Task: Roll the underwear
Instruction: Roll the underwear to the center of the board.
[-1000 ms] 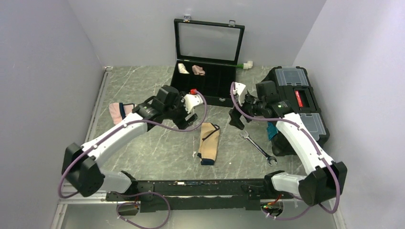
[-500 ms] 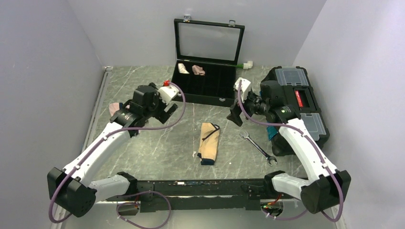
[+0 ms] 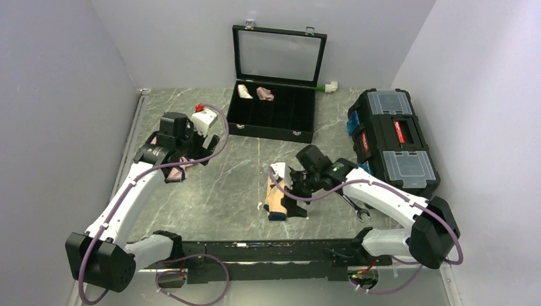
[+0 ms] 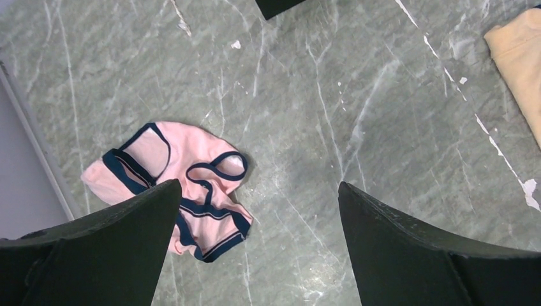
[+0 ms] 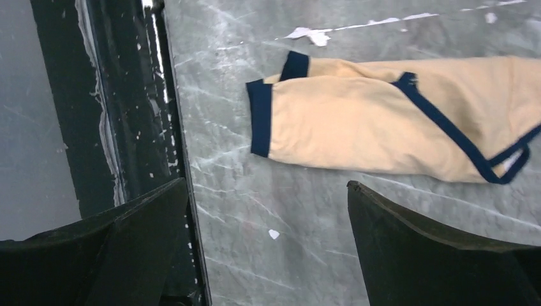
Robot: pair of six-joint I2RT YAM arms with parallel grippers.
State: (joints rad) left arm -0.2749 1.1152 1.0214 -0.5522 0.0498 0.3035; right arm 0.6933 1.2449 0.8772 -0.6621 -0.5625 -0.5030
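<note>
Underwear (image 3: 275,199) lies front-centre on the surface (image 3: 217,191), beneath the right end effector (image 5: 266,183). Behind it, an open case (image 3: 271,132) holds two fabric rolls (image 3: 244,91) at its rear left. A toolbox (image 3: 389,140) sits right, with a wrench (image 3: 361,215) between it and the underwear. A second garment (image 4: 172,185) lies far left, beneath the left end effector (image 4: 258,186).

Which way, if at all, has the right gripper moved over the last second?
Yes. The right gripper left the black case's front corner, moving toward the view's bottom, over the underwear's near end.

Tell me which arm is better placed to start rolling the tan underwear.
Right. The right gripper, open, hovers at the tan underwear; the left gripper, also open, is away over the pink underwear.
</note>
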